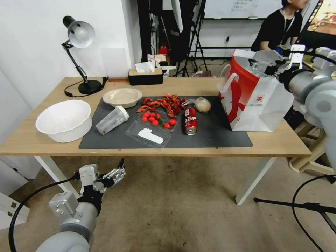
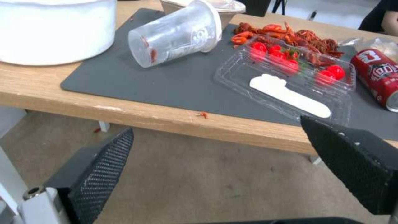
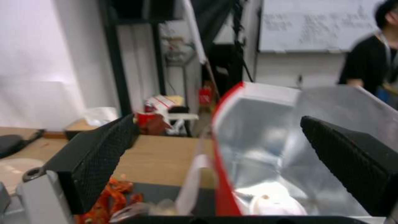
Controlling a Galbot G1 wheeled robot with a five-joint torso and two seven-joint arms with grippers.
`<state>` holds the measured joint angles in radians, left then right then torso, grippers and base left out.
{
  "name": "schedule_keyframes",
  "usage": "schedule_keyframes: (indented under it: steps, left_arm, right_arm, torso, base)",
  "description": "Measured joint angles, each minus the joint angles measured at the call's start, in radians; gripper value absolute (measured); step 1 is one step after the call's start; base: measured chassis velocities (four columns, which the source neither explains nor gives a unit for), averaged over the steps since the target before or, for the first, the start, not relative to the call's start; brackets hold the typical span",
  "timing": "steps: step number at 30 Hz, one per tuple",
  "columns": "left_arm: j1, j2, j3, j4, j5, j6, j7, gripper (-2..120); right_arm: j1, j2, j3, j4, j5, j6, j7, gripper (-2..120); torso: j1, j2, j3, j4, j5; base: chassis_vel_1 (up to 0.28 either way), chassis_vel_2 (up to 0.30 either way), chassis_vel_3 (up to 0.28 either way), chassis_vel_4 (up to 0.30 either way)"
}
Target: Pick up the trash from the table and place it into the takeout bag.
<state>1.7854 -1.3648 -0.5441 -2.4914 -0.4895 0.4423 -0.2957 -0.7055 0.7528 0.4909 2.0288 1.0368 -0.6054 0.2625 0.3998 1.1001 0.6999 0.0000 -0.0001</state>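
Observation:
On the dark mat of the table [image 1: 210, 147] lie a tipped clear white-lidded cup [image 1: 112, 120] [image 2: 176, 34], a beige bowl [image 1: 122, 97], a red soda can [image 1: 190, 120] [image 2: 379, 77] on its side and a clear bag with a beige lump [image 1: 202, 104]. The takeout bag [image 1: 257, 105] [image 3: 265, 146] stands upright at the mat's right end. My right gripper [image 1: 258, 65] [image 3: 217, 119] hovers open over its mouth, holding nothing; a white rounded item [image 3: 271, 205] rests at the bag's foil bottom. My left gripper [image 1: 119, 171] [image 2: 215, 124] hangs open in front of the table's front edge.
A big white bowl [image 1: 63, 120] sits at the table's left end. A clear clamshell with cherry tomatoes [image 1: 152, 127] and crayfish shells [image 1: 164, 104] lie mid-mat. A desk lamp [image 1: 82, 52] and a tissue box [image 1: 145, 75] stand along the back edge.

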Motion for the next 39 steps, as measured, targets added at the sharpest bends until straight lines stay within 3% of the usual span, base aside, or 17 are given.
schedule_keyframes:
  steps: [4, 7, 12, 16, 23, 28, 39]
  left_arm:
    - [-0.001, 0.000, -0.001, 0.001, 0.000, -0.002, 0.000, 100]
    - [-0.004, -0.001, 0.001, 0.008, 0.000, -0.007, -0.004, 100]
    - [-0.009, -0.002, 0.002, 0.012, 0.000, -0.012, -0.002, 100]
    - [-0.014, -0.005, 0.003, 0.020, 0.002, -0.026, 0.005, 100]
    - [-0.014, -0.002, 0.001, 0.026, 0.003, -0.038, 0.009, 100]
    - [-0.016, -0.001, -0.001, 0.040, 0.006, -0.054, 0.019, 100]
    - [-0.016, 0.000, -0.003, 0.052, 0.009, -0.073, 0.032, 100]
  right_arm:
    - [-0.074, -0.002, 0.005, 0.034, -0.073, 0.089, -0.032, 100]
    - [-0.212, 0.000, 0.012, 0.090, -0.196, 0.228, -0.060, 100]
    - [-0.298, 0.013, 0.011, 0.135, -0.265, 0.311, -0.062, 100]
    - [-0.421, 0.065, -0.001, 0.176, -0.358, 0.444, -0.029, 100]
    - [-0.597, 0.138, 0.007, 0.205, -0.438, 0.536, -0.026, 100]
    - [-0.763, 0.209, 0.007, 0.224, -0.527, 0.678, -0.042, 100]
    - [-0.936, 0.295, 0.004, 0.204, -0.599, 0.784, -0.080, 100]
  torso:
    - [0.000, 0.000, 0.000, 0.0000, 0.0002]
    - [0.000, 0.000, 0.000, -0.0001, 0.0002]
    - [0.000, 0.000, 0.000, 0.0000, 0.0000]
    - [0.000, 0.000, 0.000, 0.0002, 0.0001]
    - [0.000, 0.000, 0.000, -0.0001, 0.0001]
    - [0.000, 0.000, 0.000, -0.0002, -0.0001]
    - [0.000, 0.000, 0.000, 0.0001, 0.0000]
  base:
    - [0.000, 0.000, 0.000, 0.000]
    - [0.000, 0.000, 0.000, 0.000]
    - [0.000, 0.000, 0.000, 0.000]
    - [0.000, 0.000, 0.000, 0.000]
    - [0.000, 0.000, 0.000, 0.000]
    - [0.000, 0.000, 0.000, 0.000]
    - [0.000, 0.000, 0.000, 0.000]
